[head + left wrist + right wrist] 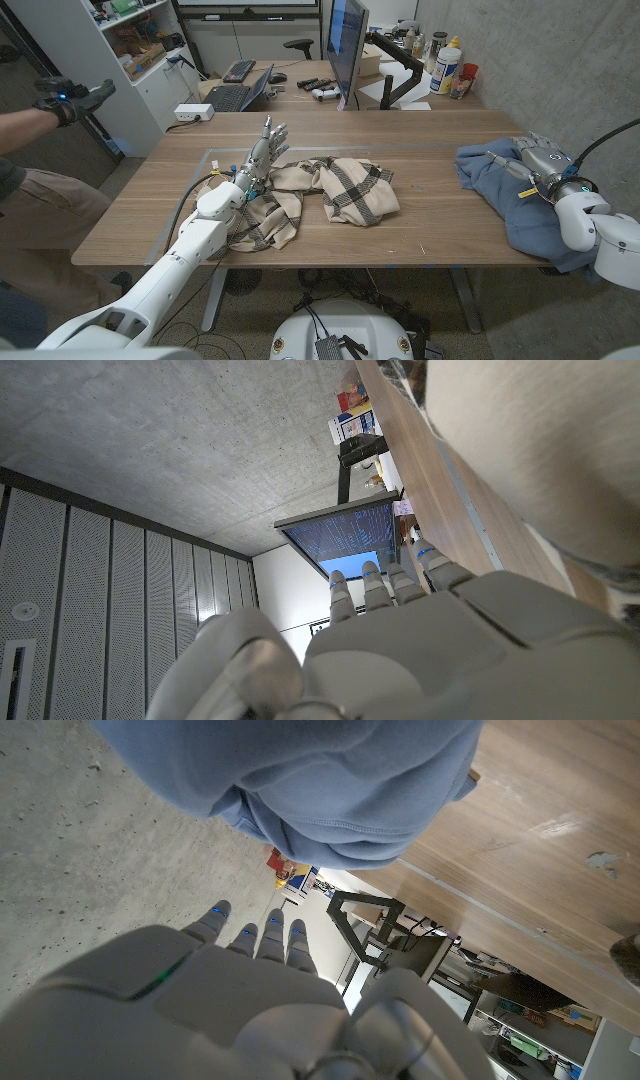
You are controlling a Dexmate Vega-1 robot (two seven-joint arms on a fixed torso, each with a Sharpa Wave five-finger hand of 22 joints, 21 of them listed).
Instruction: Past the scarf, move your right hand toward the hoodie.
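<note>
On the table (440,160): one scarf (330,190), one hoodie (510,190).

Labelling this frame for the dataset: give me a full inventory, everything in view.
scarf: 1, beige with dark plaid, crumpled mid-table
hoodie: 1, blue, table's right end, draped over the edge
table: 1, wooden
monitor: 1, lit, on the desk behind
laptop: 1, dark, same desk
bottles: several, desk's right end
person: 1, left edge, arm out in a black glove
left hand: fingers apart, at the scarf's left part
right hand: over the hoodie; contact unclear
</note>
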